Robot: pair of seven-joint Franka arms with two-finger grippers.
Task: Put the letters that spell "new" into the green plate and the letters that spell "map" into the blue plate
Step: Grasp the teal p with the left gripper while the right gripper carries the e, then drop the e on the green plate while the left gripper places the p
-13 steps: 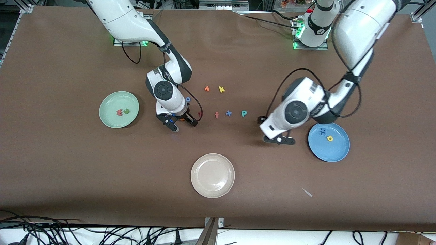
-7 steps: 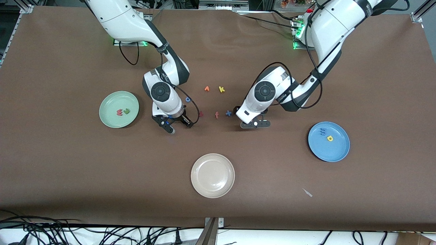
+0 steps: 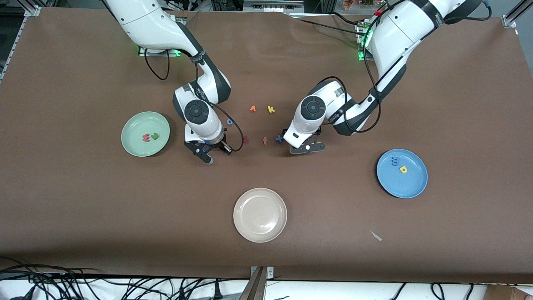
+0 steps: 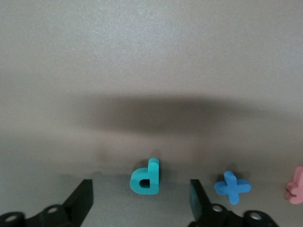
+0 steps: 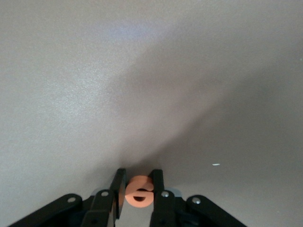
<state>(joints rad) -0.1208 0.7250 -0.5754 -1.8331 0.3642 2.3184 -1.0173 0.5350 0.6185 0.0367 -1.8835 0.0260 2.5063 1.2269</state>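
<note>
Right end effector (image 5: 138, 189) pinches the orange e (image 5: 138, 191) between its fingers, low at the surface (image 3: 83, 200), center-left of the front frame. Left end effector (image 4: 142, 201) stands spread, fingers either side of the teal p (image 4: 146, 177), not touching it; blue x (image 4: 232, 186) sits just beside, salmon f (image 4: 296, 185) at the frame's right edge. Green plate (image 3: 132, 146), left-center of the front frame, holds the pinkish-red w (image 3: 146, 137) and green n (image 3: 155, 136). Blue plate (image 3: 410, 185), right-center, holds the periwinkle m (image 3: 394, 160) and yellow a (image 3: 403, 169). Beige-white plate (image 3: 260, 215) lies at lower center. Yellow k (image 3: 271, 109) lies upper center.
</note>
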